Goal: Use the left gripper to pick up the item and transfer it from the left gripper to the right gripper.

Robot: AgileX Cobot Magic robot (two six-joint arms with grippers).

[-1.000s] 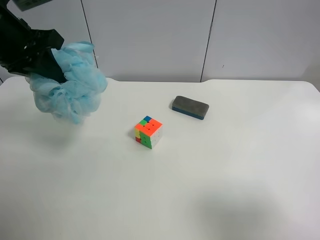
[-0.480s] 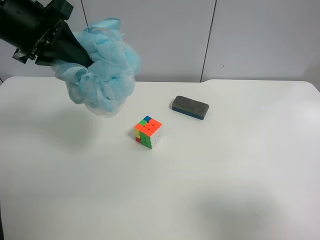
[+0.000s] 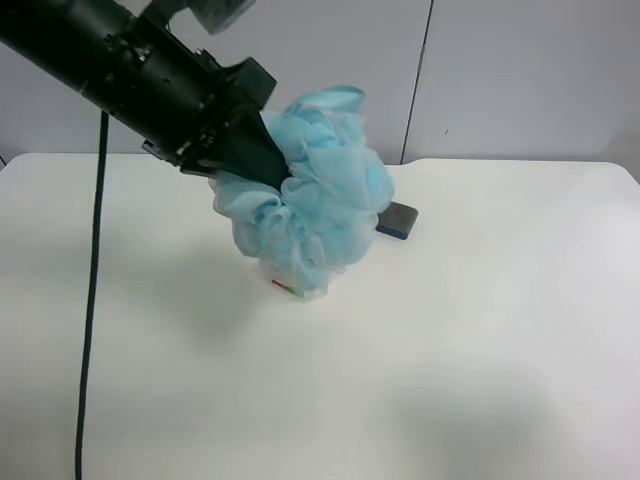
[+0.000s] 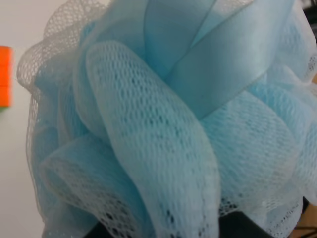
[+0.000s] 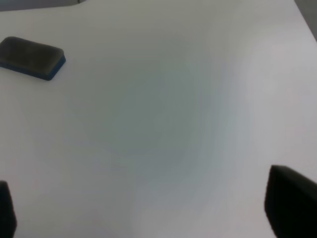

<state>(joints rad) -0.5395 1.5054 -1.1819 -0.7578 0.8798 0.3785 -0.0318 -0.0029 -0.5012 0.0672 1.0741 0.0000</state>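
The light blue mesh pouf (image 3: pixel 320 195) hangs in the air, held by my left gripper (image 3: pixel 272 163), the all-black arm reaching in from the upper left of the exterior high view. The jaws are shut on the pouf, their tips buried in the mesh. The pouf fills the left wrist view (image 4: pixel 163 124). My right gripper (image 5: pixel 148 208) is open and empty above bare table; only its dark fingertips (image 5: pixel 290 198) show at the frame's edges. The right arm is out of the exterior high view.
The multicoloured cube (image 3: pixel 288 287) is almost hidden under the pouf; an orange edge of it shows in the left wrist view (image 4: pixel 5 74). The dark grey eraser (image 3: pixel 398 220) lies partly behind the pouf and shows whole in the right wrist view (image 5: pixel 30 57). A black cable (image 3: pixel 92 300) hangs at the left.
My left gripper has carried the pouf rightward from the table's left side. The pouf now hangs over the cube and covers it and part of the eraser.
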